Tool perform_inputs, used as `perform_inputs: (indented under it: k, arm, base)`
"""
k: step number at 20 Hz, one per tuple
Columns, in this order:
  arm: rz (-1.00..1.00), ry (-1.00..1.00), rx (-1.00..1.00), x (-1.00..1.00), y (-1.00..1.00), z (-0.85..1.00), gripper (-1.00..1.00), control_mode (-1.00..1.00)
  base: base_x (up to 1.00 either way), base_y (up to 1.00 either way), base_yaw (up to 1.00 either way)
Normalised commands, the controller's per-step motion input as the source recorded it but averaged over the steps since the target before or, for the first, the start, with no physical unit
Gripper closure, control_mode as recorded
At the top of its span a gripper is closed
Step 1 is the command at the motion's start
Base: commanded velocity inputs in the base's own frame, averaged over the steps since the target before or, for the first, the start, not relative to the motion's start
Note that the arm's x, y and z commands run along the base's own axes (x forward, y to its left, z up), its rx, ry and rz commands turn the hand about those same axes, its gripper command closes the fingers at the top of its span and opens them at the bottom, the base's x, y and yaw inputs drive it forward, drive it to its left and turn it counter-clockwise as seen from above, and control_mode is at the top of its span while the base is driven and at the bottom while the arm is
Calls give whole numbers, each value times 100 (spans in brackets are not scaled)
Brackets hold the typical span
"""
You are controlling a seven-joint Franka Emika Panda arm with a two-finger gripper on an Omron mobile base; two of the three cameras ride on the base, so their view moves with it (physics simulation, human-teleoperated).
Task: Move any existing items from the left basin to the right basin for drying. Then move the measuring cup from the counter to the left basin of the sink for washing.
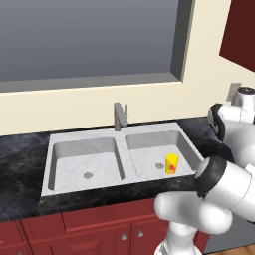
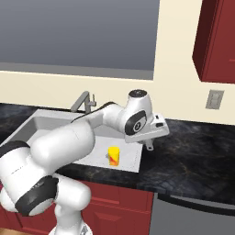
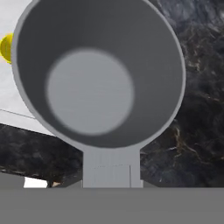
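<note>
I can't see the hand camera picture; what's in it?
A grey metal measuring cup looms close, its open bowl facing the camera and its flat handle running down to the bottom edge. Behind it lie black marbled counter, pale sink and a yellow cup.

yellow cup (image 1: 172, 164) w/ red-orange mark on its side, near the front right corner of the right basin (image 1: 149, 158). both basins grey steel, left basin (image 1: 84, 164) incl; faucet (image 1: 119, 116) grey. counter (image 1: 20, 169) black, faint pale and brownish veining. measuring cup (image 3: 98, 72) dark grey inside, lighter grey base, handle prob. same grey. cabinets (image 1: 74, 231) red.
</note>
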Motion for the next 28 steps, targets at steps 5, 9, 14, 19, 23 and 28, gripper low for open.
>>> perform_inputs:
  k: [5, 9, 14, 19, 23, 28]
  arm:
    - [0, 3, 0, -17, 62, 24, 100, -100]
    - [0, 2, 0, -16, 64, 12, 100, -100]
    - [0, 3, 0, -15, 65, 6, 100, -100]
    - [0, 3, 0, -16, 64, 5, 100, -100]
    - [0, 3, 0, -16, 61, 5, 100, -100]
    - [0, 4, 0, -13, 66, 4, 100, -100]
  base:
    - [0, 0, 0]
    - [0, 0, 0]
    - [0, 0, 0]
    - [0, 0, 0]
    - [0, 0, 0]
    - [0, 0, 0]
